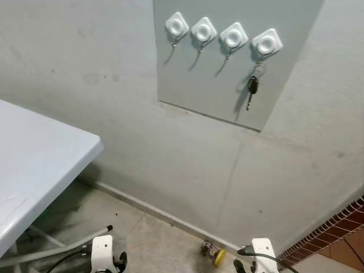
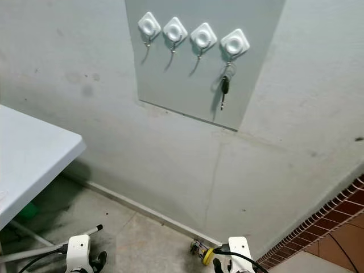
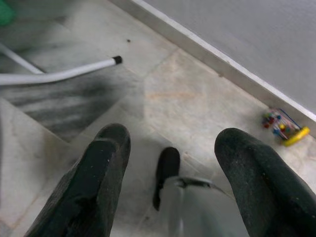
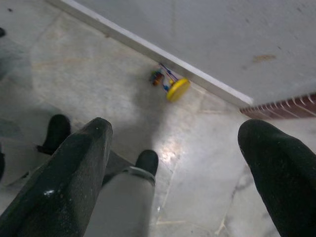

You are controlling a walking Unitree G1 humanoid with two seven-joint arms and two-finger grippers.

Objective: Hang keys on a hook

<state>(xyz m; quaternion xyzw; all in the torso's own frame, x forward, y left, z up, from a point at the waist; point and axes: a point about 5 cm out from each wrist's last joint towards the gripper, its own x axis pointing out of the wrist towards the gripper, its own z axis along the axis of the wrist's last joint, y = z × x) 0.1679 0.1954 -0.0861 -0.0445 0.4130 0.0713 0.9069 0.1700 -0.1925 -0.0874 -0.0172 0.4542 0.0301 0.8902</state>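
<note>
A grey panel [image 1: 199, 85] on the wall carries several white square hooks in a row. From the rightmost hook [image 1: 267, 42] hangs a black-headed key [image 1: 252, 88] on a ring. The hooks to its left, such as the first one [image 1: 177, 25], are bare. Both arms hang well above the floor. My left gripper [image 3: 170, 143] is open, its black fingers [image 3: 106, 163] spread over the floor tiles. The right gripper [image 4: 173, 138] is open too, with nothing between its fingers [image 4: 84, 158].
A white table [image 1: 34, 165] juts in from the left, its leg [image 3: 59, 75] slanting over the floor. A small yellow and coloured toy [image 1: 213, 253] lies by the skirting. Red brick tiling [image 1: 335, 230] begins at the lower right.
</note>
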